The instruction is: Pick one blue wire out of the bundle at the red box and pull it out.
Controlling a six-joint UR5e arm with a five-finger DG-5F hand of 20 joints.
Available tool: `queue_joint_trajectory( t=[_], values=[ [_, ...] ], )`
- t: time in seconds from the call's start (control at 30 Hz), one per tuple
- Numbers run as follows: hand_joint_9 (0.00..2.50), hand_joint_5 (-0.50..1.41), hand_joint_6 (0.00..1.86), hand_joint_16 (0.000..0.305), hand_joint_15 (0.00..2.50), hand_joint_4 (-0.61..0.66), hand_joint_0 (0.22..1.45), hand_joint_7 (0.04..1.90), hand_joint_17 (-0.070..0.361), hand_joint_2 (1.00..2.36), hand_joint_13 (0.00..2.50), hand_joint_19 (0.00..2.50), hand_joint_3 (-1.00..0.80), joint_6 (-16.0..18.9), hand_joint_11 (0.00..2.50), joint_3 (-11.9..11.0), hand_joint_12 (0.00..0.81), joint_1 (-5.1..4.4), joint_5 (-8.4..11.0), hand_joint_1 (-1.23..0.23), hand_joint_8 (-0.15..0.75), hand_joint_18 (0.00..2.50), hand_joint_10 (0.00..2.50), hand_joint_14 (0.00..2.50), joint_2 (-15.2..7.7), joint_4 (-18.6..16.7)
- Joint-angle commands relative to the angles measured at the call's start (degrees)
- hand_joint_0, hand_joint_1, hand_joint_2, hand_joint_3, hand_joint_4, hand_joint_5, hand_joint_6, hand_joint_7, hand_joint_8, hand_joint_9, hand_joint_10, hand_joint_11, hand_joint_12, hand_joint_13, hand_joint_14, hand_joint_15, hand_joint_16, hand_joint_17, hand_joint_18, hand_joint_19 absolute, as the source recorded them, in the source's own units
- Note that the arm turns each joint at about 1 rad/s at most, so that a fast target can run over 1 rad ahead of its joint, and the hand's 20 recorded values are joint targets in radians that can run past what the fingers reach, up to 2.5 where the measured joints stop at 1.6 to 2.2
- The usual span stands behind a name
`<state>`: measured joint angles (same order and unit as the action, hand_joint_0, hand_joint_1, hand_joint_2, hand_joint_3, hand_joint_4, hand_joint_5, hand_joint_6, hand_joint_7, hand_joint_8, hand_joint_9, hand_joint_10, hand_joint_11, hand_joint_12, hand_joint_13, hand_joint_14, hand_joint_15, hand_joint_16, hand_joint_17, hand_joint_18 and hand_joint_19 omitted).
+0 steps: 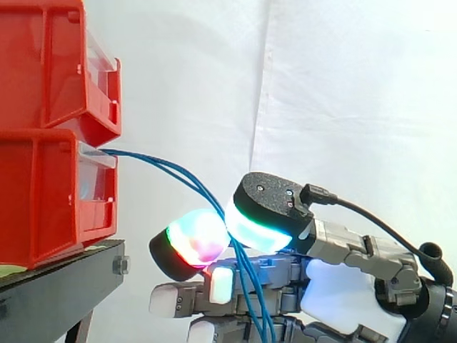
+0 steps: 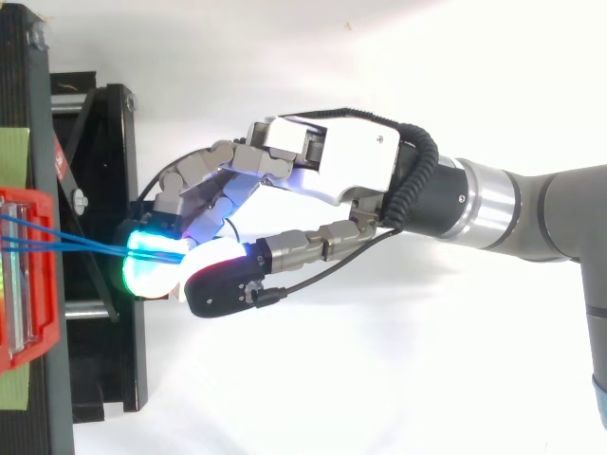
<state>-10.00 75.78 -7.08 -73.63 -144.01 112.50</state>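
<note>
Blue wires (image 1: 168, 170) leave the lower red bin (image 1: 43, 200) and slope down to the right, away from it. My hand (image 2: 332, 161) reaches in from the right and is shut on them. Two glowing fingertips (image 1: 196, 239) press together a little right of the bin, with the strands pinched between them. I cannot tell how many strands are caught. Below the pinch the wires hang down in front of the hand (image 1: 335, 246). From above, the wires (image 2: 66, 242) run from the red bin (image 2: 24, 284) straight into the cyan-green fingertips (image 2: 152, 261).
A second red bin (image 1: 50, 64) is stacked on the lower one. Both rest on a black stand (image 1: 57, 286) at the left. A white curtain hangs behind. There is open space right of the bins, around the arm.
</note>
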Motion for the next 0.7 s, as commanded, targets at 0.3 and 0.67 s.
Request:
queue_joint_trajectory(
  t=[0.3,0.67],
  values=[
    [0.92,-0.17,0.90,0.056,0.35,0.23,0.57,0.94,0.126,1.01,0.58,0.50,-0.23,-0.02,0.67,0.07,0.400,0.49,-0.02,-0.77,0.305,0.59,0.02,0.01,-0.04,0.00],
    [0.90,-0.17,0.90,0.053,0.35,0.22,0.54,0.95,0.120,1.01,0.56,0.52,-0.35,-0.02,0.67,0.07,0.388,0.66,-0.02,-0.77,0.295,0.56,0.02,0.01,0.05,0.26]
  ],
)
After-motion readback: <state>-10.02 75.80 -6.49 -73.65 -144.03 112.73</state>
